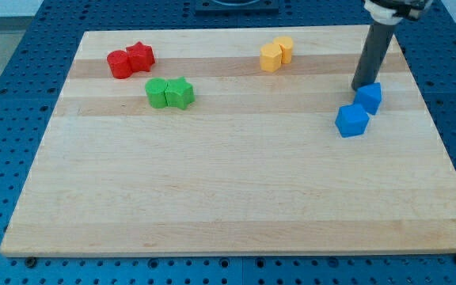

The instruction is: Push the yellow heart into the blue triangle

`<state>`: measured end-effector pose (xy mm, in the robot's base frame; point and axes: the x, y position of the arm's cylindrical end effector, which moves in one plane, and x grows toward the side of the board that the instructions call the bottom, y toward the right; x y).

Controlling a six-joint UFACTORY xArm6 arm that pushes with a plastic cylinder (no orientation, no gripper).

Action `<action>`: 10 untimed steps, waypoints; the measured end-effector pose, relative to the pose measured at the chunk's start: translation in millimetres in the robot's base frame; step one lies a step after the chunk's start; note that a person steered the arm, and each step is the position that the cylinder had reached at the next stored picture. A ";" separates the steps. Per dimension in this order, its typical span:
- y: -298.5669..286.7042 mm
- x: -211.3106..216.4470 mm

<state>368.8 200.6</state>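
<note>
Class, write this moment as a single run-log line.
tip beside upper blue block | yellow pair at view's top centre, untouched | push not started | red, green pairs idle

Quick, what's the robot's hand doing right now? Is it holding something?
No pincer, just a rod. My tip holds nothing; it sits at the upper blue block, on its top-left side.

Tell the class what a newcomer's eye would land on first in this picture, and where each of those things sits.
First comes the dark rod at the view's upper right, my tip right beside the upper of two blue blocks, the other blue block just below. Next, bright pairs stand out on the pale wooden board: red blocks at upper left, green blocks below them, yellow blocks at top centre.
</note>
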 end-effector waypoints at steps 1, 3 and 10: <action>0.0 24.6; 0.0 -49.6; -79.5 -113.3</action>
<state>255.5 121.1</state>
